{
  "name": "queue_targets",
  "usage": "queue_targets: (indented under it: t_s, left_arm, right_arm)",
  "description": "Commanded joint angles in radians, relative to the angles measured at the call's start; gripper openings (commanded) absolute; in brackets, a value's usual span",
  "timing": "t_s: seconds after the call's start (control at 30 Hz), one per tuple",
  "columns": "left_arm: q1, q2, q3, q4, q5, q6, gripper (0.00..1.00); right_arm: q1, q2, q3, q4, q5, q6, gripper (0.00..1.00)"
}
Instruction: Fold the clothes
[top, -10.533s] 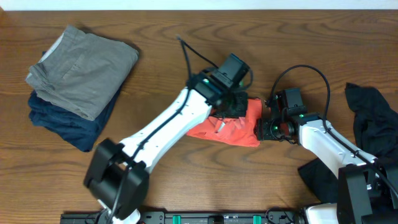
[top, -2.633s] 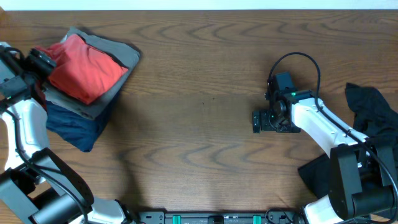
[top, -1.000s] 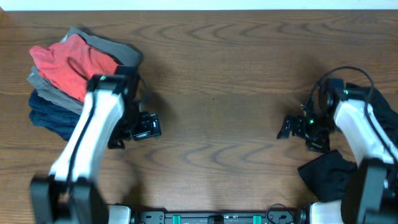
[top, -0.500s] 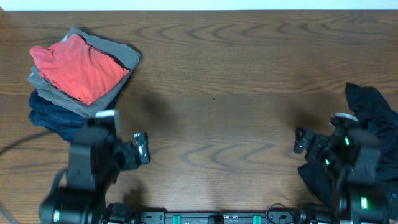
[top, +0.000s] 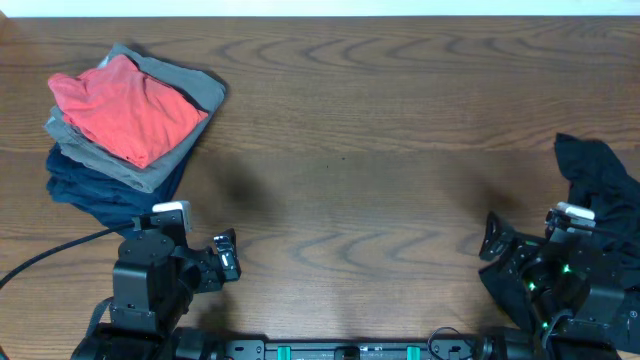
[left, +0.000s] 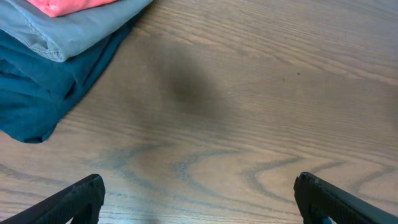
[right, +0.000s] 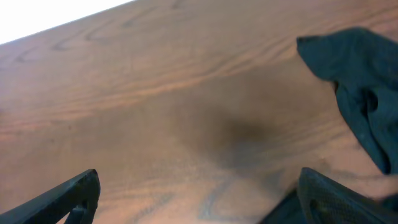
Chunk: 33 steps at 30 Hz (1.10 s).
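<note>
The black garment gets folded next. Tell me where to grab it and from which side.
Grip the black garment at its pointed corner, which lies flat on the bare table. Come from the table's middle with the right gripper, probably from above; the rest looks crumpled.

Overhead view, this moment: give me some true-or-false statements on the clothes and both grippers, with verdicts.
1. The red shirt lies on top of the grey garment. True.
2. The navy garment lies on top of the grey one. False: it is underneath, at the bottom of the pile.
3. The left gripper holds the red shirt. False: it is open, empty and apart from the pile.
4. The black garment lies crumpled near the right arm. True.
5. The right gripper is shut on the black garment. False: it is open with nothing between its fingers.
</note>
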Motion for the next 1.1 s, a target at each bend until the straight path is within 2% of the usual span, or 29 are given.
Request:
queue_targets:
  t_s: [0.0, 0.4, 0.53, 0.6, 0.77, 1.07]
  left_arm:
    - [-0.006, -0.005, -0.001, -0.001, -0.012, 0.005, 0.98]
    - [-0.006, -0.005, -0.001, -0.001, -0.012, 0.005, 0.98]
    - [-0.006, -0.005, -0.001, -0.001, -0.012, 0.005, 0.98]
    - [-0.006, -0.005, -0.001, -0.001, -0.012, 0.005, 0.98]
    - [-0.006, -0.005, -0.001, -0.001, -0.012, 0.005, 0.98]
    - [-0.006, -0.005, -0.001, -0.001, -0.012, 0.005, 0.98]
  right_arm:
    - [-0.008, -0.002, -0.008, -0.034, 0.011, 0.012, 0.99]
    - [-0.008, -0.002, -0.008, -0.171, 0.012, 0.011, 0.99]
    - [-0.008, -0.032, -0.01, -0.167, 0.056, -0.005, 0.99]
    - [-0.007, -0.055, -0.016, -0.122, 0.05, -0.035, 0.99]
    - [0.026, -0.13, -0.093, 0.077, -0.043, -0.226, 0.99]
    - [0.1, -0.348, -0.375, 0.498, -0.054, -0.228, 0.99]
